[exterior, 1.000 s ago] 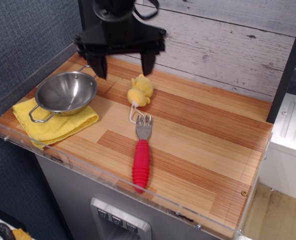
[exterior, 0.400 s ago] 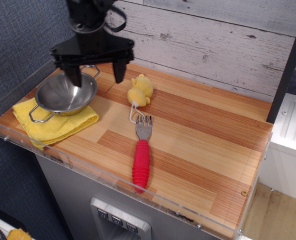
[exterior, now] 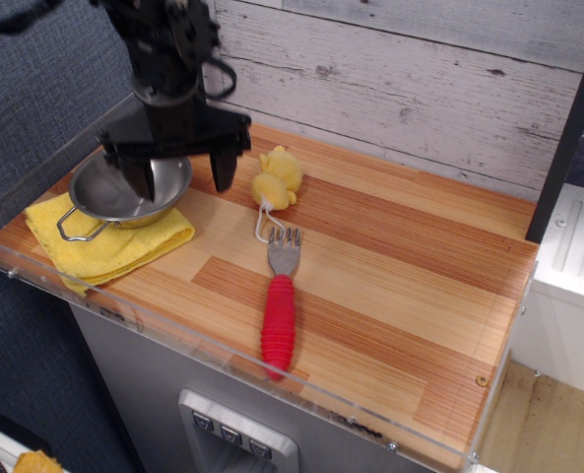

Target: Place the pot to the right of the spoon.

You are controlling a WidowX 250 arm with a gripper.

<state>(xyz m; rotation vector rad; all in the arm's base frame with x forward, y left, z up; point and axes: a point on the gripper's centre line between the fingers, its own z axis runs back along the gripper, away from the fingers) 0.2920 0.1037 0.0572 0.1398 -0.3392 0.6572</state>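
Note:
The pot [exterior: 109, 200], a small shiny steel bowl with thin wire loop handles, sits on a folded yellow cloth [exterior: 114, 246] at the left of the wooden board. The spoon [exterior: 279, 305] has a ribbed red handle and a grey tined head; it lies near the middle, handle toward the front edge. My black gripper [exterior: 181, 175] is open and empty. It hangs low over the pot's right rim, one finger over the bowl and the other outside to its right. The arm hides the pot's far handle.
A small yellow toy [exterior: 278, 177] with a white loop lies just behind the spoon's head. A clear acrylic wall [exterior: 223, 363] rims the board's front and left. A grey plank wall [exterior: 420, 89] stands behind. Bare wood [exterior: 410, 286] stretches right of the spoon.
My gripper has moved left from above the toy and come down over the pot's right rim, staying open. The pot, spoon and toy have not moved.

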